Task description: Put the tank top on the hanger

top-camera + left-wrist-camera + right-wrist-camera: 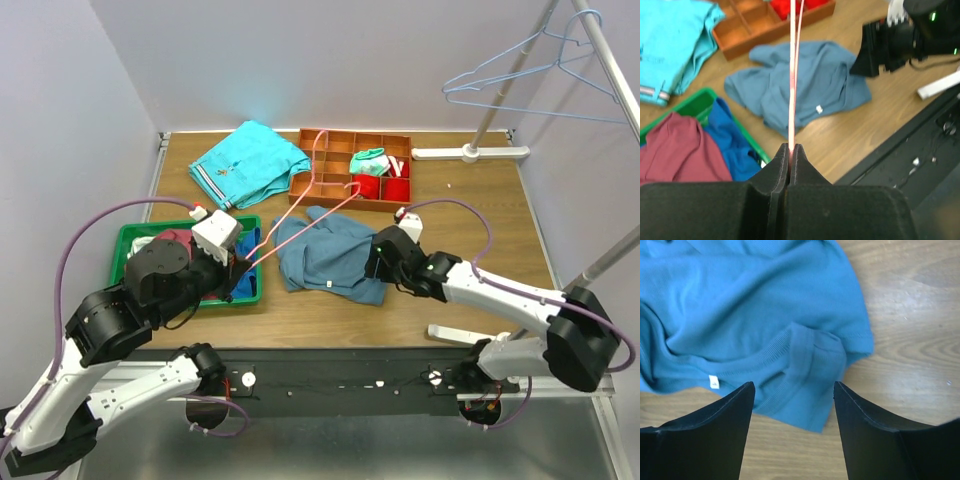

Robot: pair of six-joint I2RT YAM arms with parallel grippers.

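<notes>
The steel-blue tank top [330, 255] lies crumpled on the wooden table at the middle; it also shows in the left wrist view [805, 85] and the right wrist view [760, 325]. The pink wire hanger [310, 190] slants from the orange tray down to my left gripper [240, 272], which is shut on its lower end [791, 100]. My right gripper [378, 262] is open just above the tank top's near right hem [805, 390], its jaws wide apart and empty.
A green bin [135, 240] at the left holds a maroon shirt [680, 150] and blue cloth. A turquoise shirt [248, 162] lies at the back left. An orange compartment tray [385, 140] stands behind. A light blue hanger [530, 75] hangs on a rack at the right.
</notes>
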